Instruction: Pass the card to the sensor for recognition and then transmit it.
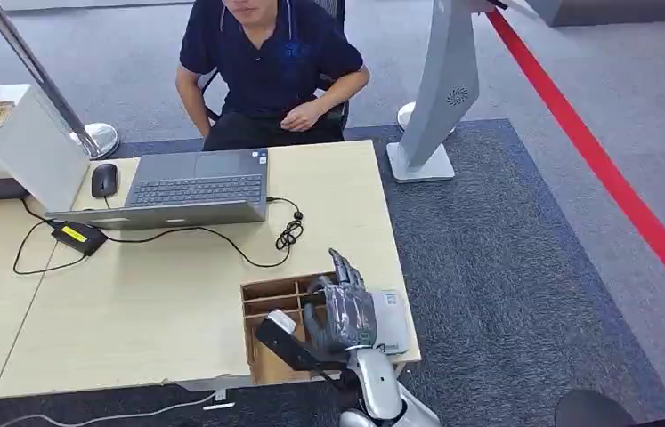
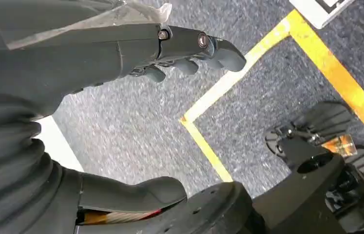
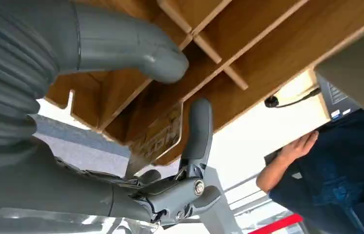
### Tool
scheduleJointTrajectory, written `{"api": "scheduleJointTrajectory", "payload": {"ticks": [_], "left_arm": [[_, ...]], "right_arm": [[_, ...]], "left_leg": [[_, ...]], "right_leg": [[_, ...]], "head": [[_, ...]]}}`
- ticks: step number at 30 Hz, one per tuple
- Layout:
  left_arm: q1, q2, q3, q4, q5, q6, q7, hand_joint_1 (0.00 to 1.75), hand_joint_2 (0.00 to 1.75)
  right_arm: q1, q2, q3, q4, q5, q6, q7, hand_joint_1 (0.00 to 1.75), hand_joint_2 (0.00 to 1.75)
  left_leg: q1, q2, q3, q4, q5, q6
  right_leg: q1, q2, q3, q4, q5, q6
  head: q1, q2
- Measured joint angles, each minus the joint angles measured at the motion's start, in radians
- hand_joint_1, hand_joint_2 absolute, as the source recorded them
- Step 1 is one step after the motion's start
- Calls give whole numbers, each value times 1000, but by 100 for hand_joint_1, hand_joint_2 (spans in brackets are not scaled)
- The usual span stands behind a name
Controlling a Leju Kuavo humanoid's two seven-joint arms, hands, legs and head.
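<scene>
The right hand (image 1: 344,307) is reaching over the wooden divided box (image 1: 268,298) at the tabletop's (image 1: 150,311) near right corner. In the right wrist view a finger is pressing against the card (image 3: 158,139), which is standing in a compartment; whether the hand is gripping it cannot be told. The left hand (image 2: 97,97) is hanging over the carpeted floor, fingers apart, holding nothing.

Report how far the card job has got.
Done: the right hand has reached the wooden divider box at the table's near edge. In hand: in the right wrist view its fingers lie against a card in a compartment, firm grip unclear. Left: lifting it, the sensor pass and the handover. The left hand hangs over the floor.
</scene>
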Motion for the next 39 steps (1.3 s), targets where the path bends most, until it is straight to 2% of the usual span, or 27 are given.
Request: {"api": "scheduleJointTrajectory", "payload": {"ticks": [18,34,39], "left_arm": [[19,25,21,0,70,2,-2,0,175],[20,35,13,0,151,10,1,0,175],[21,42,-7,0,185,14,9,0,175]], "right_arm": [[-14,15,23,57,-13,-57,-26,87,175],[-22,19,31,81,-8,-71,-28,89,175],[-25,17,31,76,10,-47,-3,94,175]], "left_leg": [[0,0,0,0,0,0],[0,0,0,0,0,0],[0,0,1,0,0,0]], "right_leg": [[0,0,0,0,0,0],[0,0,0,0,0,0],[0,0,0,0,0,0]], "head": [[0,0],[0,0],[0,0]]}}
